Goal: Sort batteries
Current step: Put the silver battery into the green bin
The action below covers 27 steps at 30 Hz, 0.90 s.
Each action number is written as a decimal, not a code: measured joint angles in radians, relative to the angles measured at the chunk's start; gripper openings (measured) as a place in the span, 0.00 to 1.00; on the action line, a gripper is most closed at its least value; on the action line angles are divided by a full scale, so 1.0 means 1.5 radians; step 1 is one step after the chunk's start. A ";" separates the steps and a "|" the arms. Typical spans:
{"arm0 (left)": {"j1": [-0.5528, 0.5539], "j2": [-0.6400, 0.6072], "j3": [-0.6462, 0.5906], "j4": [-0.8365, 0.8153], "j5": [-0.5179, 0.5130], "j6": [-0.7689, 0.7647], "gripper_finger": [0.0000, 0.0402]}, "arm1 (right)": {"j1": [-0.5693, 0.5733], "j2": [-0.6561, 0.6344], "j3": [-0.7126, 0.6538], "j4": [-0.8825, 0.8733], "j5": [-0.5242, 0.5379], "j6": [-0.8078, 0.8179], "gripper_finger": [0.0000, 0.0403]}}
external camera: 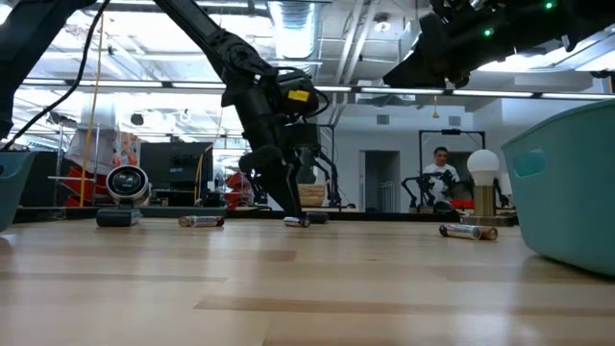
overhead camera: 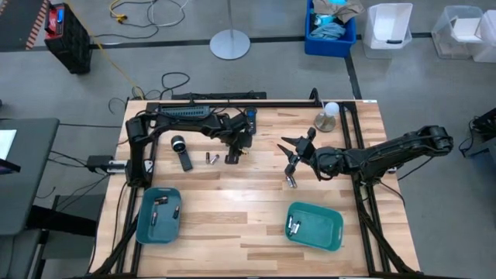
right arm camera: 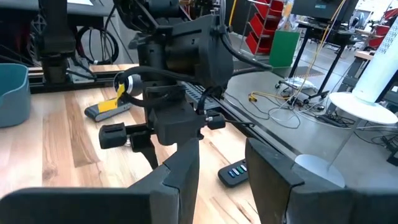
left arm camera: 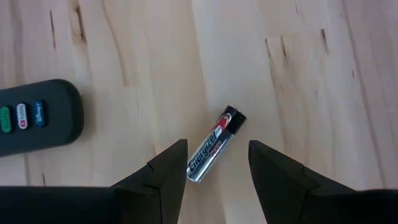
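Left gripper (left arm camera: 213,163): my fingers are part open, empty, straddling a loose battery (left arm camera: 214,149) on the table.
Right gripper (overhead camera: 291,155): open, holding nothing, hovering mid-table above another battery (overhead camera: 292,182).
Sorted: a few batteries lie in the left tray (overhead camera: 147,225) and the right tray (overhead camera: 329,229).
Left to do: two batteries near the webcam (overhead camera: 183,156), the one under the left gripper, and two by the right gripper.

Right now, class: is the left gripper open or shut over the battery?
Open. The left gripper has its fingers apart, astride the battery lying flat on the table.

remote (left arm camera: 37,117) cut off at edge, tray batteries (overhead camera: 162,203) too small to count
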 joint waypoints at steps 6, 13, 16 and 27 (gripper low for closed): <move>0.001 0.030 0.000 -0.003 0.013 0.003 0.42 | 0.000 0.000 0.000 0.001 0.000 0.002 0.36; 0.002 0.031 -0.002 0.004 0.012 -0.019 0.41 | -0.001 0.000 0.001 0.003 0.000 0.005 0.36; 0.002 0.031 -0.001 -0.004 0.011 -0.029 0.38 | -0.001 0.000 0.001 0.003 0.000 0.005 0.36; -0.001 0.030 -0.012 0.007 0.010 -0.040 0.09 | -0.001 0.000 0.001 0.003 0.000 0.005 0.36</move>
